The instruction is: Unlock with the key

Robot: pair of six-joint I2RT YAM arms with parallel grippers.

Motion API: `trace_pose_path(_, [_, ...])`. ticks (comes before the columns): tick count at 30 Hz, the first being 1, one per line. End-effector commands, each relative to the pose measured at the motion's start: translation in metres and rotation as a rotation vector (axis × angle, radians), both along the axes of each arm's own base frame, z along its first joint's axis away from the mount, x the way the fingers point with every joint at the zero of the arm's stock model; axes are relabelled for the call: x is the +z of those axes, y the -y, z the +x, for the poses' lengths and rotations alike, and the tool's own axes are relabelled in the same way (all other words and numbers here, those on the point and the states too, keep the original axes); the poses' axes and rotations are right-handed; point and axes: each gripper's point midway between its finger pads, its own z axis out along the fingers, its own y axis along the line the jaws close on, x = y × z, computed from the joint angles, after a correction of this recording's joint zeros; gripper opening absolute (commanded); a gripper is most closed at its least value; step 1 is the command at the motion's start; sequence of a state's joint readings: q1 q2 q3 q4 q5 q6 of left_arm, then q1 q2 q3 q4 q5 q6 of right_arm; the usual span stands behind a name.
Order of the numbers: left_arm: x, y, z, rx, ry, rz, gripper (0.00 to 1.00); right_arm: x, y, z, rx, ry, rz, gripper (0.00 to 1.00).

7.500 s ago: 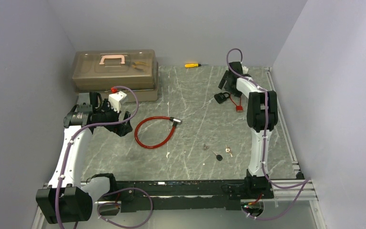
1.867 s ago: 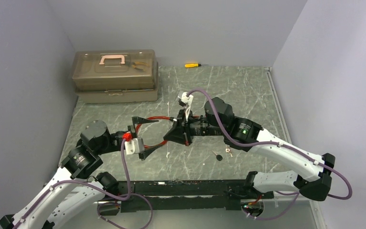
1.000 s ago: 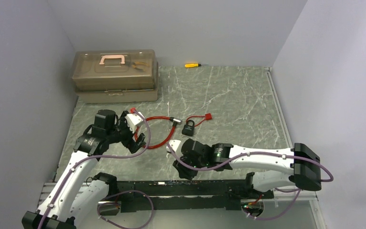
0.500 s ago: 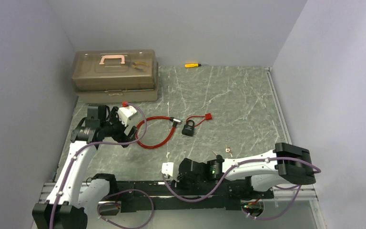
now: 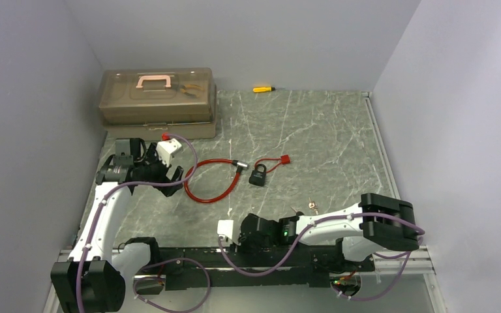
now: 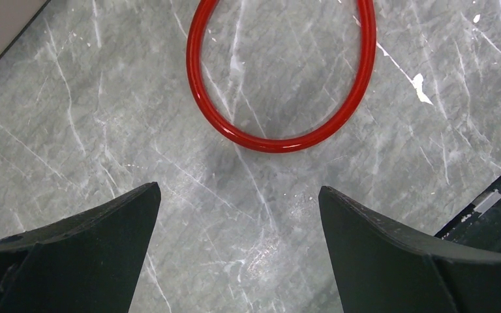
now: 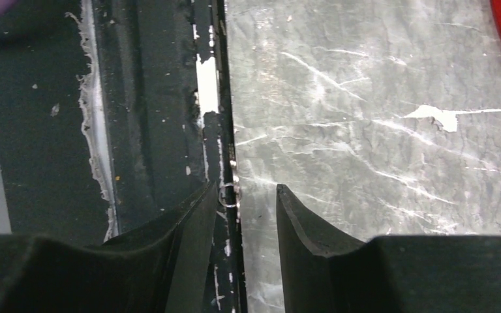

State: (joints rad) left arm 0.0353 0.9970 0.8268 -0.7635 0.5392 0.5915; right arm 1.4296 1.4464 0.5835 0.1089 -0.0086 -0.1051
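Closest to me, well on the near side of the padlock (image 5: 257,176), the right arm lies folded low along the front edge of the table (image 5: 326,143). Its hand (image 7: 248,190) has the fingers (image 7: 192,222) standing a narrow way apart, with the black rail (image 7: 156,130) and the marbled top showing through the gap. A small metal ring (image 7: 229,194) sits right at one fingertip. From here I can't make out whether it hangs from that finger or just lies on the rail, and nothing visibly bridges the two fingers. A little nearer than the padlock and to its right lie the loose keys (image 5: 312,206), flat on the table and apart from both hands. The padlock itself rests out in the open middle of the table, untouched, and a thin red cord runs from it to a red tag (image 5: 286,158) just beyond it on the right. Just left of the padlock is the red cable loop (image 6: 274,145), lying flat with its metal end pointing towards the lock. Further left again, past the loop, the left hand (image 6: 238,189) hangs above bare table with its fingers spread wide and nothing between them. Well behind the padlock on the left stands the closed olive toolbox (image 5: 158,98) with its pink handle. Straight back by the wall lies a yellow screwdriver (image 5: 263,89).
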Motion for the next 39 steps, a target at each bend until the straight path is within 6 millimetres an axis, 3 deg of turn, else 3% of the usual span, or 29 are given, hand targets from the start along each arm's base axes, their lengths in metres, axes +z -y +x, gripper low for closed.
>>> trace_pose_path(1, [0.014, 0.009, 0.003, -0.044, 0.067, -0.044, 0.99, 0.006, -0.009, 0.003, 0.014, -0.008, 0.049, 0.4])
trace_pose_path(18, [0.03, 0.016, 0.006, -0.042, 0.09, -0.088, 0.99, -0.009, 0.0, -0.006, 0.028, -0.059, 0.003, 0.39])
trace_pose_path(30, [0.038, 0.018, 0.008, -0.042, 0.102, -0.106, 0.99, -0.023, 0.003, -0.006, 0.007, -0.074, -0.036, 0.21])
trace_pose_path(39, [0.042, 0.021, 0.006, -0.043, 0.109, -0.127, 0.99, -0.024, 0.007, 0.007, -0.025, -0.053, -0.053, 0.0])
